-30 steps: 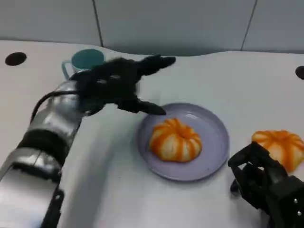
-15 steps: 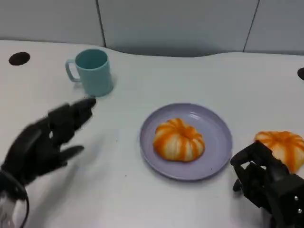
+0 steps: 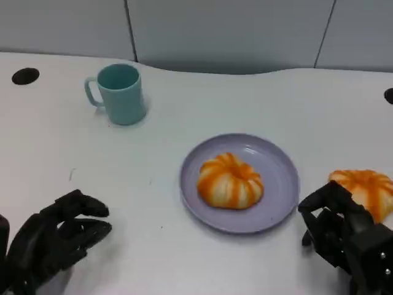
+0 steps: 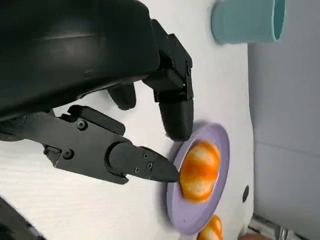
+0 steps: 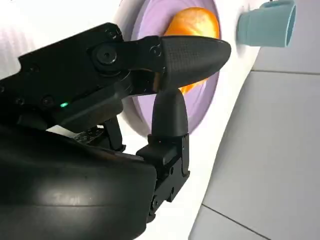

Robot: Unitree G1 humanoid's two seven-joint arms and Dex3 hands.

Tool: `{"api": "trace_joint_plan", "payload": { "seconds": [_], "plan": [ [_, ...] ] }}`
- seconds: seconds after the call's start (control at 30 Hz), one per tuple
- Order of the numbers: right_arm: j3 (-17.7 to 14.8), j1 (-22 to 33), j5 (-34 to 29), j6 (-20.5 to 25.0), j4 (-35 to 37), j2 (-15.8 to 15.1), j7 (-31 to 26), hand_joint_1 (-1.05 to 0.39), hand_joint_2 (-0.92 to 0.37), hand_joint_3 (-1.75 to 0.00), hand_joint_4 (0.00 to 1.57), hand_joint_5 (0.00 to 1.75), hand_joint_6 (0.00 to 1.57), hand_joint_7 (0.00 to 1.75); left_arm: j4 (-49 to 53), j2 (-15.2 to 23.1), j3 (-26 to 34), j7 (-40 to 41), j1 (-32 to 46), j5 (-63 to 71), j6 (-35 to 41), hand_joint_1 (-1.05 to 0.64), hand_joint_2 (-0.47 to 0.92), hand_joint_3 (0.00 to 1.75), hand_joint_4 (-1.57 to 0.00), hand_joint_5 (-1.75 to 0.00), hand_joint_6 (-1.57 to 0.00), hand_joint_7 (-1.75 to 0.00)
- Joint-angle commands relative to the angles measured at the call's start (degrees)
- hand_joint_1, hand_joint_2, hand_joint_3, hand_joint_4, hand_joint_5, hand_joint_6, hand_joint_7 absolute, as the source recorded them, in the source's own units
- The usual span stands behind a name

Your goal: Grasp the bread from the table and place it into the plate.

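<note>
An orange-striped bread roll (image 3: 230, 180) lies in the middle of the lilac plate (image 3: 277, 165) at the table's centre. A second, similar roll (image 3: 363, 189) sits on the bare table to the right of the plate. My left hand (image 3: 56, 243) is low at the near left, far from the plate, its fingers loosely apart and holding nothing. My right hand (image 3: 342, 235) sits just in front of the second roll, fingers bent, empty. The left wrist view shows that hand (image 4: 125, 95), the plate (image 4: 191, 220) and its roll (image 4: 200, 170). The right wrist view shows my right hand (image 5: 110, 145) near the plate (image 5: 200, 112).
A teal mug (image 3: 120, 93) stands at the back left, handle turned left; it also appears as mug (image 4: 245, 20) and mug (image 5: 265, 25). A dark round hole marks the table at far left (image 3: 24, 75). A grey wall runs behind the table.
My left arm has drawn back from over the plate's left edge to the near left corner, uncovering the mug. The right hand and both rolls have stayed put.
</note>
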Motion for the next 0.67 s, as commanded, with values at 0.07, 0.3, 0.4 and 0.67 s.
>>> {"api": "trace_joint_plan", "payload": {
  "seconds": [0.07, 0.3, 0.4, 0.67],
  "plan": [
    [-0.49, -0.01, 0.09, 0.63, -0.6, -1.0, -0.29, -0.31, -0.92, -0.44, 0.6, 1.75, 0.38, 1.71, 0.37, -0.16, 0.87, 1.43, -0.82, -0.74, 3.13, -0.31, 0.92, 0.1, -0.63, -1.75, -0.43, -1.75],
    [-1.03, -0.99, 1.51, 0.58, 0.52, -0.96, 0.57, -0.32, -0.92, -0.43, 0.65, 1.75, 0.39, 1.72, 2.36, 0.19, 1.1, 3.01, -1.93, 0.24, 3.59, -0.29, 0.92, 0.13, -0.64, -1.75, -0.44, -1.75],
    [-0.83, -1.23, 0.92, 0.71, 0.79, -1.08, 0.12, -0.31, -0.92, -0.42, 0.64, 1.75, 0.38, 1.7, 3.29, 0.45, 1.15, 3.1, -2.49, 0.38, 3.52, -0.29, 0.92, 0.13, -0.65, -1.75, -0.44, -1.75],
    [-0.95, -1.02, 1.16, 0.11, 0.87, -1.17, 0.23, -0.3, -0.92, -0.42, 0.63, 1.75, 0.39, 1.7, 4.36, 0.57, 0.65, 3.24, -2.72, 1.38, 2.07, -0.32, 0.92, 0.12, -0.66, -1.75, -0.46, -1.75]
  ]
}}
